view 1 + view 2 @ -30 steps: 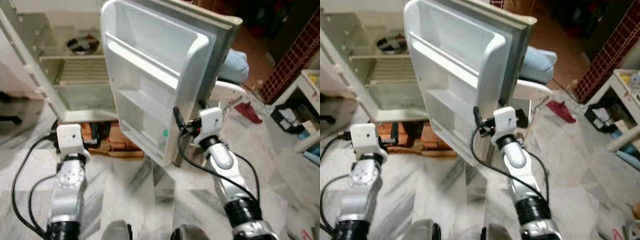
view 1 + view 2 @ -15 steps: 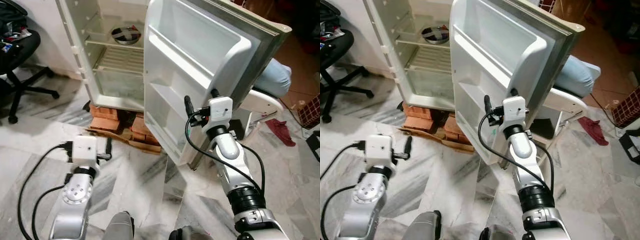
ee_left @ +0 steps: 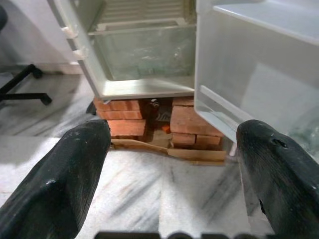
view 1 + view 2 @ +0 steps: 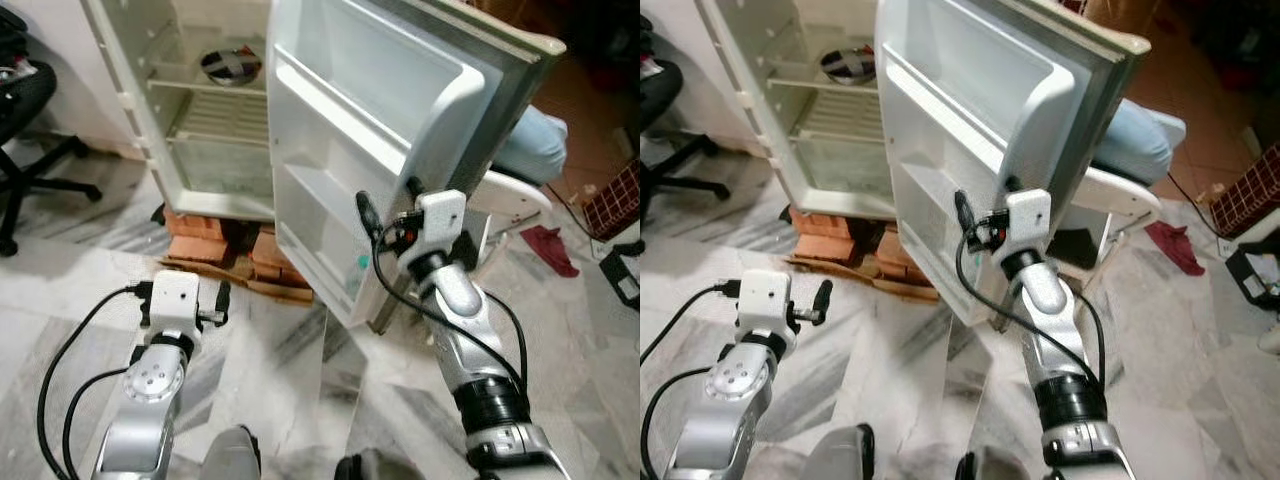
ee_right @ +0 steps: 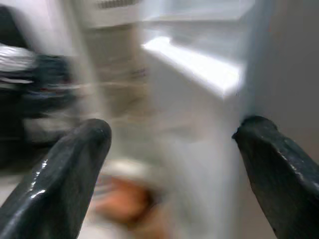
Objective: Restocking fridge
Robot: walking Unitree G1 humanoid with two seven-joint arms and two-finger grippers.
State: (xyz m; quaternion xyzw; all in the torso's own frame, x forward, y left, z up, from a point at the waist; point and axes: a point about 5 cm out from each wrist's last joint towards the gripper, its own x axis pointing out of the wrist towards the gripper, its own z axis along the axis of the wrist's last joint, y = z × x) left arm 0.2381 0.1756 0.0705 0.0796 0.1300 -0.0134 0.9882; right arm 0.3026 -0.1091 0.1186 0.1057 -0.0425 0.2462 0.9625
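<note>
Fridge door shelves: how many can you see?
3 on the open fridge door: an upper door shelf spanning its width, a middle door shelf beneath it and a railed one at the bottom. The right arm may hide more.

A: Where are the head cameras looking from?

B: From above, facing forward and down, taking in the open fridge (image 4: 190, 120), its door (image 4: 380, 150) and the marble floor (image 4: 60, 290).

A: And the wrist cameras?

B: The left one is sitting low, looking past its fingers (image 3: 60, 179) at the bricks (image 3: 187, 122). The right one is pressing close to the door, blurring. All four are sharing the door.
</note>
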